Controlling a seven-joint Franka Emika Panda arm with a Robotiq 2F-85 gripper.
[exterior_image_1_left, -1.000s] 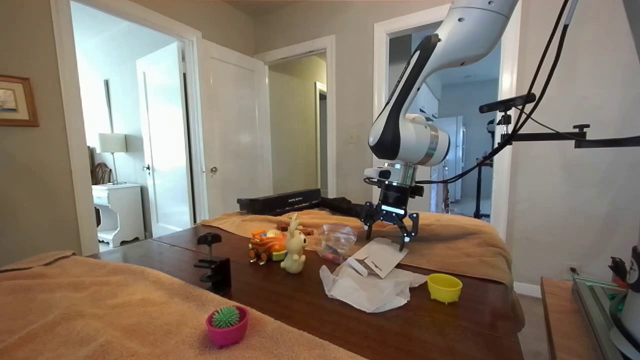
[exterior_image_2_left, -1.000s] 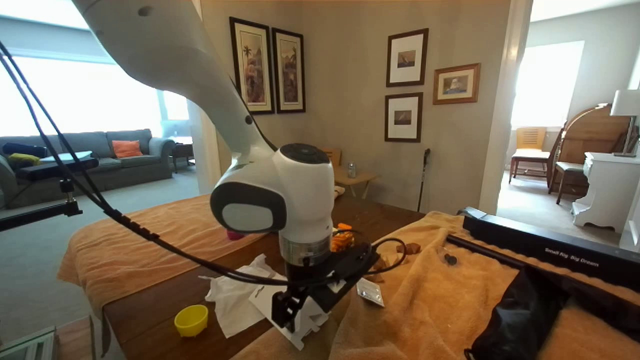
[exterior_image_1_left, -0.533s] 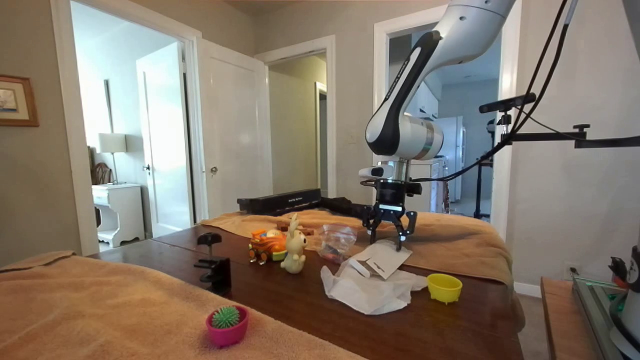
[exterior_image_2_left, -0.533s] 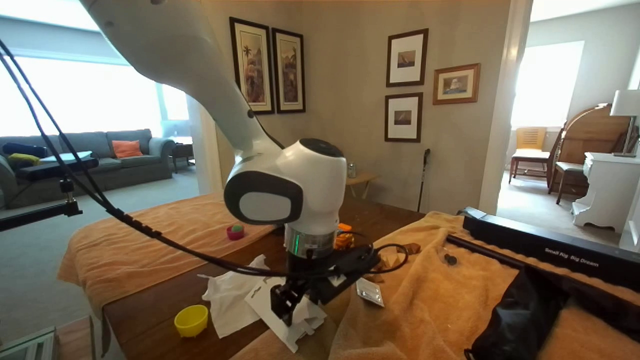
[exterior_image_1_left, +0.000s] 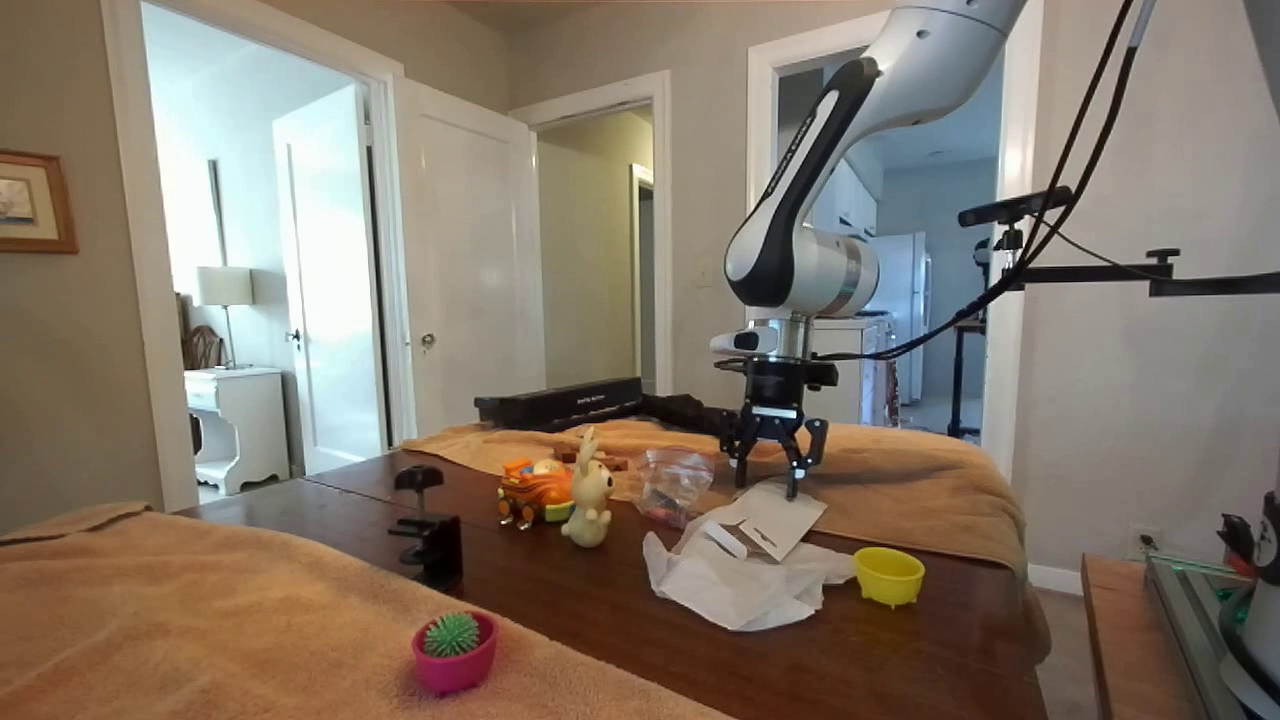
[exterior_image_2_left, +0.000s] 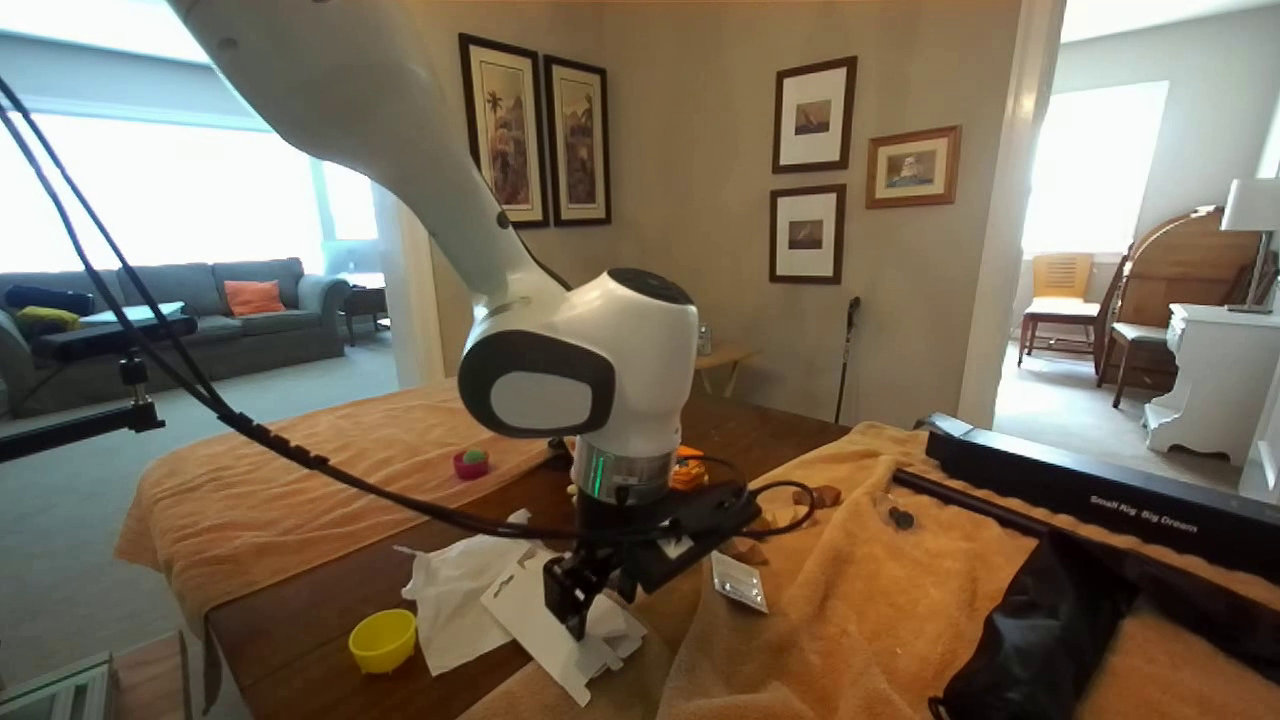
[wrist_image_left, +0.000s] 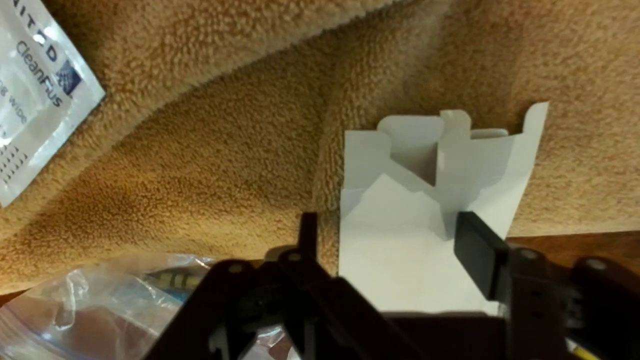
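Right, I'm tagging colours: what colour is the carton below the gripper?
The carton is white, best seen in the wrist view.

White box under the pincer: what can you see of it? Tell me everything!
The white box looks like thin, plain card and lies fairly flat. One end is open, with flaps sticking out over the tan towel; the other has a slot and overlaps a crumpled white sheet. The pincer is right over it, jaws apart; whether it touches the box, I can't tell.
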